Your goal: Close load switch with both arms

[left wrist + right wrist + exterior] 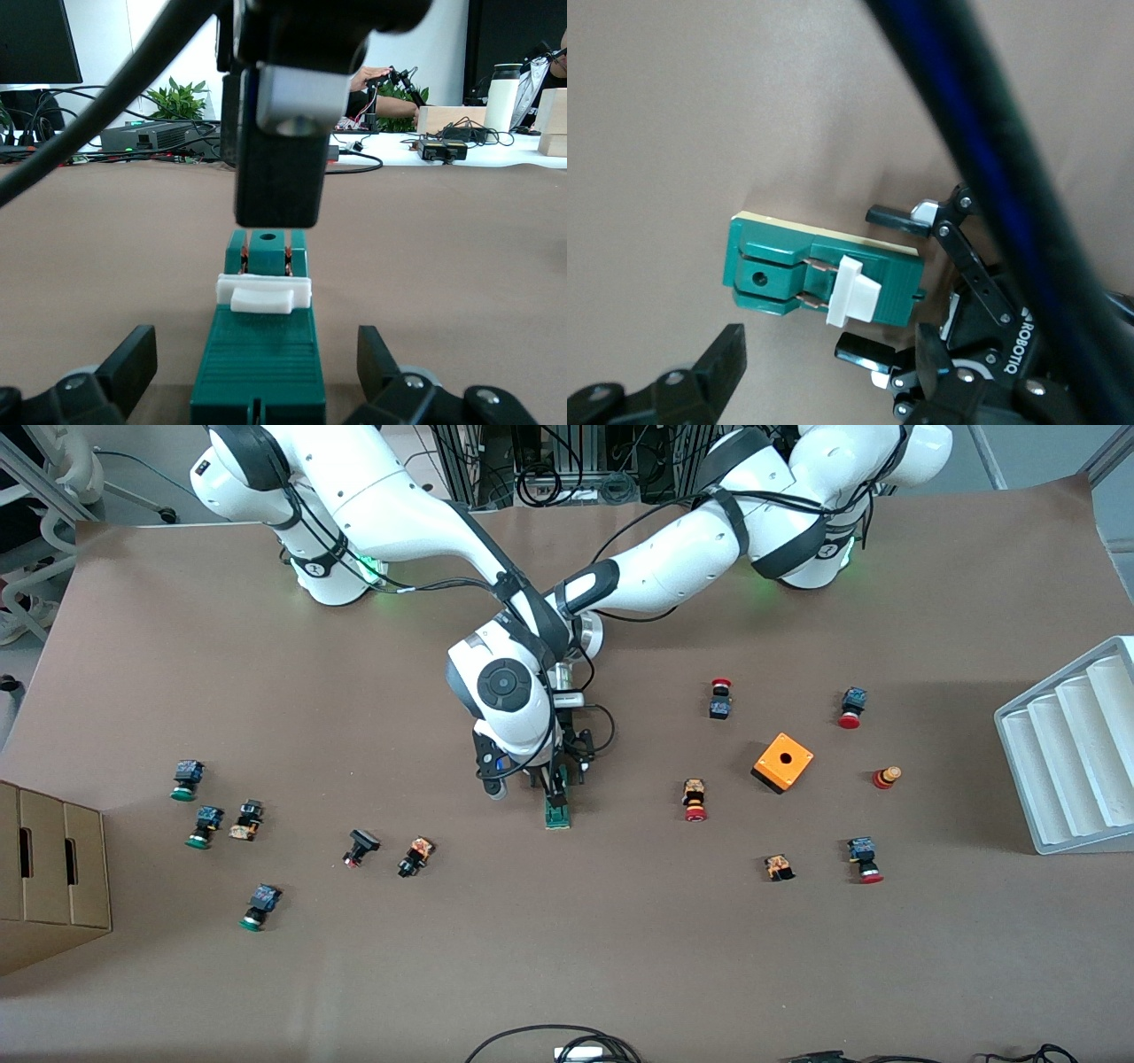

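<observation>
My left gripper (252, 367) sits low at the middle of the table (620, 957), fingers (128, 359) spread wide on either side of the load switch (259, 354) — not touching it. My right gripper (279, 190) hangs just over the switch's other end; both of its fingers (722, 359) show, and it is wide open. The green bar lies flat, its white sliding block (852, 299) across the middle. An orange box (783, 762) sits toward the left arm's end — push buttons (695, 801) lie scattered around it.
</observation>
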Motion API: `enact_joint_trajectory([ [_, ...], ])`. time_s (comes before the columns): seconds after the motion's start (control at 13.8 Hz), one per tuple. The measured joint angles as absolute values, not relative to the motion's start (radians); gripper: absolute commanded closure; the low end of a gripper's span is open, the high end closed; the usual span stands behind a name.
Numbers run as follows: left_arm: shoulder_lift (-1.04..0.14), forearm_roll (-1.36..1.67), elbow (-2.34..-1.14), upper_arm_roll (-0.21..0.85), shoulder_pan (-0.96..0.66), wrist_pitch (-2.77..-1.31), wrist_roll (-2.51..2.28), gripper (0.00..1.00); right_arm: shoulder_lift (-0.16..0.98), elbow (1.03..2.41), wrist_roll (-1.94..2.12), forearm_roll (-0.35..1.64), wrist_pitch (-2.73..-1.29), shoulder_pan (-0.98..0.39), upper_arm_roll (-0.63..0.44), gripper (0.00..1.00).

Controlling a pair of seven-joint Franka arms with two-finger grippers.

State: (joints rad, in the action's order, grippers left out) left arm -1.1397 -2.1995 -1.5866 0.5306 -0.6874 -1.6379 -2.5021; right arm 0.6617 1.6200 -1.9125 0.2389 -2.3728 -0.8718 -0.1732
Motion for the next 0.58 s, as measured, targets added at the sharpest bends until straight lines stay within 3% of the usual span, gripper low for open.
enact_joint_trajectory([
  [0.58,-1.147,-2.215,-1.574,0.531,-0.687,-1.638,-2.504,0.28,0.686,1.646,-1.924,0.219,-2.443,-0.887,-0.173,0.27],
])
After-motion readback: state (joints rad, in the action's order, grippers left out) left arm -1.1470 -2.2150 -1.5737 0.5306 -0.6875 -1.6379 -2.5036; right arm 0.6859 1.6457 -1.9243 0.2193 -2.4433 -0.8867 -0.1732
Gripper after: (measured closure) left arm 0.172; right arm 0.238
